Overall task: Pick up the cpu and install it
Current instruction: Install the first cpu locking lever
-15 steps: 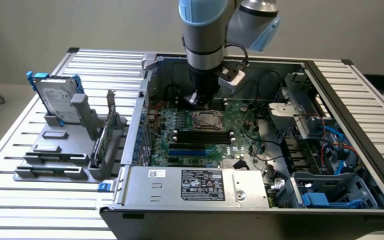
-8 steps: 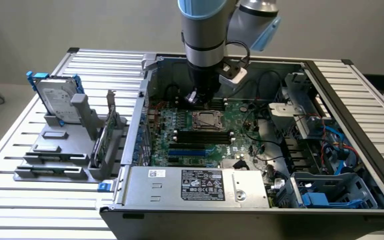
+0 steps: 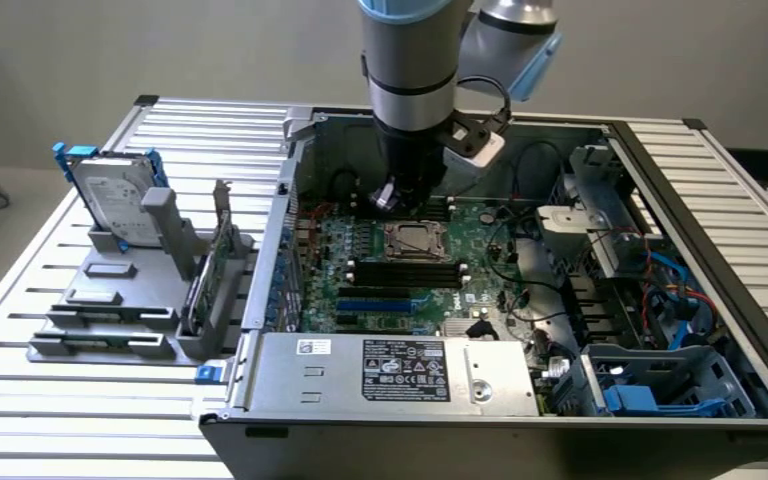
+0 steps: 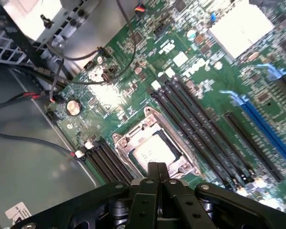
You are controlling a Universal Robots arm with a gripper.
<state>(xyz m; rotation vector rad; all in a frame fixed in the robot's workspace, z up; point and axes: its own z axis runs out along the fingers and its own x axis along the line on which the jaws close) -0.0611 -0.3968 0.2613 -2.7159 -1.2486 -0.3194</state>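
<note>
Inside the open computer case (image 3: 704, 200), the arm reaches down over the green motherboard (image 3: 418, 270), and its gripper (image 3: 391, 197) hangs just above the board, close to the far edge of the processor socket (image 3: 418, 241). From the wrist view the gripper (image 4: 157, 172) has its two black fingers (image 4: 153, 174) pressed together with nothing between them. The cpu (image 4: 152, 150), a small square chip with a shiny silver top, lies flat in the socket, framed by the metal bracket (image 4: 128, 136) around it, below and a little to the side of the fingertips and apart from them. Long black memory slots (image 4: 200, 129) run along both sides of the socket, and blue expansion slots (image 4: 267, 124) lie farther out. Outside the case, on the exterior view's left, a grey holder (image 3: 104, 300) on the slatted table (image 3: 37, 400) carries an upright silver hard drive (image 3: 111, 205) with blue brackets. A silver power supply (image 3: 398, 372) with labels sits at the near edge of the case.
</note>
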